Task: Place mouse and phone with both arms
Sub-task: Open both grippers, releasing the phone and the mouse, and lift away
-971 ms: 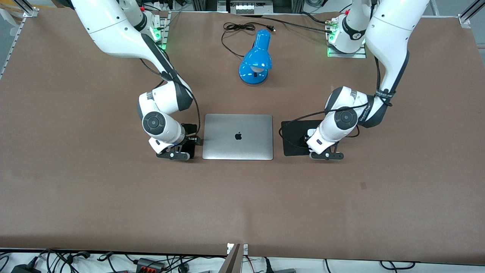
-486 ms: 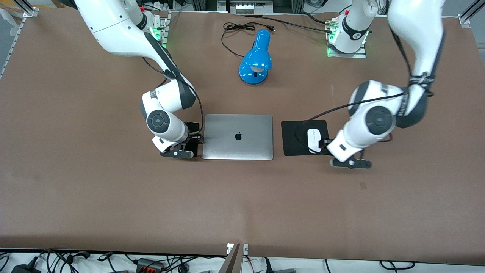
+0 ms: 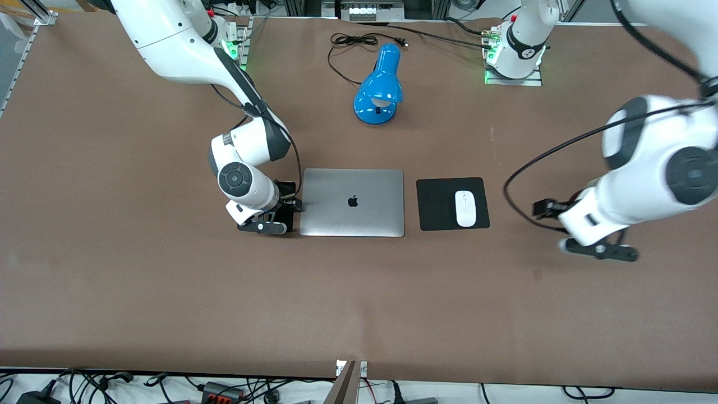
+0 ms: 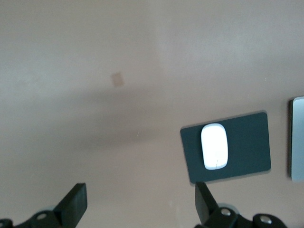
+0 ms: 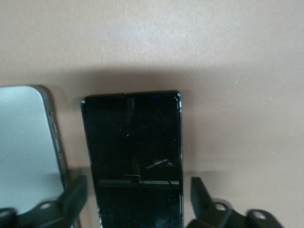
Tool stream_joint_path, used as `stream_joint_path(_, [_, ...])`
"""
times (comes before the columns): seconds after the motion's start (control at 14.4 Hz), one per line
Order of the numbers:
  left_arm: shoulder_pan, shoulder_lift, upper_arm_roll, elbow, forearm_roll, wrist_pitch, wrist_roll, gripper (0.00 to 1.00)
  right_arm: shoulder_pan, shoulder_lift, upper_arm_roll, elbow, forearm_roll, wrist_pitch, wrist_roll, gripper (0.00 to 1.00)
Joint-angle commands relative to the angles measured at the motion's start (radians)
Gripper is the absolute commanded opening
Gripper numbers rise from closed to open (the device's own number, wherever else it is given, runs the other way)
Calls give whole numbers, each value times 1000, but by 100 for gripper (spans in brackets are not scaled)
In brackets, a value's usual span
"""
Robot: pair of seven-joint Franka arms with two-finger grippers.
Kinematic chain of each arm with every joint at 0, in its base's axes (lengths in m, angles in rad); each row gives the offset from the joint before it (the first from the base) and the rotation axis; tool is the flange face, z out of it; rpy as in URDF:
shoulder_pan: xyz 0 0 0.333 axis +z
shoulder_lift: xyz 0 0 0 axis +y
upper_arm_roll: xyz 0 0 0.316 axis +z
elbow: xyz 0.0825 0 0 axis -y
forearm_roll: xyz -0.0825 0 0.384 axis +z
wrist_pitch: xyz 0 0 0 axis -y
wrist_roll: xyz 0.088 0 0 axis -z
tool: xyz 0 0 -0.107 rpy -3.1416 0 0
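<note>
The white mouse (image 3: 465, 208) lies on the square black mouse pad (image 3: 435, 205) beside the closed laptop (image 3: 352, 202). It also shows in the left wrist view (image 4: 214, 146). My left gripper (image 3: 600, 251) (image 4: 138, 209) is open and empty, up over bare table toward the left arm's end, well clear of the pad. The black phone (image 5: 133, 152) lies flat beside the laptop toward the right arm's end. My right gripper (image 3: 262, 227) (image 5: 137, 199) hangs low over it, open, with one finger on each side of the phone, not touching it. The arm hides most of the phone in the front view.
A blue desk lamp (image 3: 378, 90) with a black cord (image 3: 348, 47) stands farther from the front camera than the laptop. A small darker patch (image 3: 537, 274) marks the brown table near the left gripper. The laptop's edge (image 5: 28, 142) is close to the right gripper's finger.
My left gripper has let go of the mouse on the pad, risen and swung away toward the left arm's end of the table. The right gripper stays over the phone, almost unmoved.
</note>
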Motion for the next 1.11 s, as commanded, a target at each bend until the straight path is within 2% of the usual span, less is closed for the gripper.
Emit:
stream_joint_path(0.0, [17, 17, -8, 131, 9, -163, 70, 100, -8, -77, -7, 27, -2, -84, -5, 100])
stream_joint_path(0.21, [55, -32, -8, 141, -5, -248, 100, 100, -34, -124, -9, 166, -3, -289, -15, 100])
stream_joint_path(0.28, [70, -63, 0, 118, -55, -247, 97, 100, -52, -133, -9, 217, -8, -348, -28, 100])
stream_joint_path(0.42, [58, -205, 50, -49, -123, -187, 94, 100, -72, -164, -10, 286, -9, -428, -89, 100])
stream_joint_path(0.62, [-29, -461, 119, -389, -76, 134, 94, 100, -182, -235, -9, 358, -8, -521, -184, 100])
stream_joint_path(0.69, [-35, -507, 130, -455, -75, 189, 92, 100, -215, -244, -9, 384, -6, -569, -208, 100])
stream_joint_path(0.76, [-36, -523, 139, -483, -75, 207, 92, 100, -249, -246, -12, 421, -6, -628, -238, 100])
stream_joint_path(0.9, [-39, -523, 141, -479, -75, 201, 86, 100, -305, -246, -12, 519, -8, -733, -316, 100])
stream_joint_path(1.04, [-46, -522, 142, -461, -86, 151, 20, 100, -371, -282, -12, 550, -8, -762, -385, 100])
